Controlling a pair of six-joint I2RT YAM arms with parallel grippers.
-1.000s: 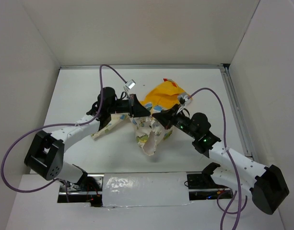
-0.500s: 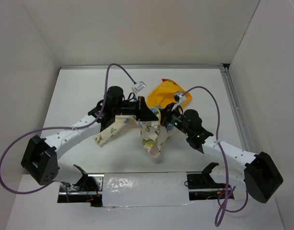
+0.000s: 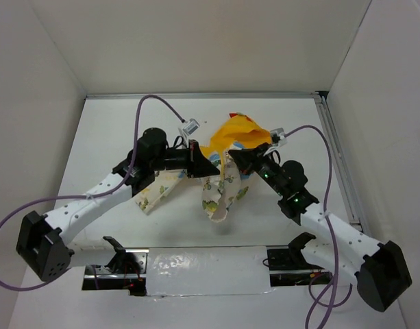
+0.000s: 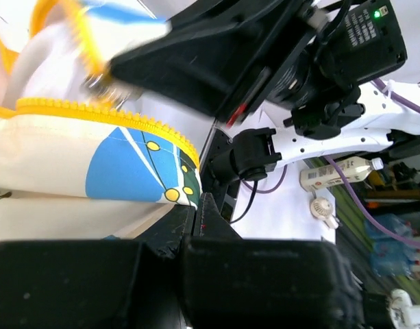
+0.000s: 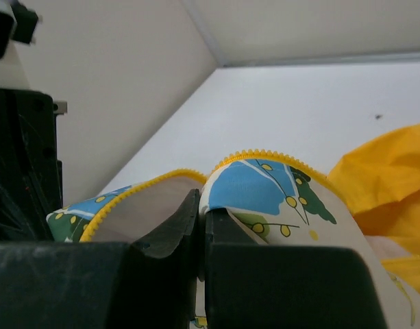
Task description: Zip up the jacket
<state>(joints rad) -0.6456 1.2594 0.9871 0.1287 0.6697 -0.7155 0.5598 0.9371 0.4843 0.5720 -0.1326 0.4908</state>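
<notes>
The jacket (image 3: 218, 197) hangs bunched over the middle of the table, cream with cartoon prints, its orange hood (image 3: 234, 133) behind. My left gripper (image 3: 204, 164) is shut on the jacket's front edge from the left. In the left wrist view my left gripper (image 4: 197, 208) pinches printed cloth beside the yellow zipper teeth (image 4: 107, 115). My right gripper (image 3: 231, 159) is shut on the opposite edge, close to the left one. In the right wrist view my right gripper (image 5: 203, 204) clamps a fold of the jacket (image 5: 264, 188) edged with zipper teeth (image 5: 271, 155). The zipper's lower end is hidden in folds.
White walls enclose the table (image 3: 114, 130) on three sides. A metal rail (image 3: 335, 151) runs along its right edge. Purple cables (image 3: 155, 103) loop above both arms. A foil-covered strip (image 3: 210, 271) lies between the arm bases at the near edge.
Both grippers have risen slightly, still shut on the jacket. The cloth between them has spread a little wider.
</notes>
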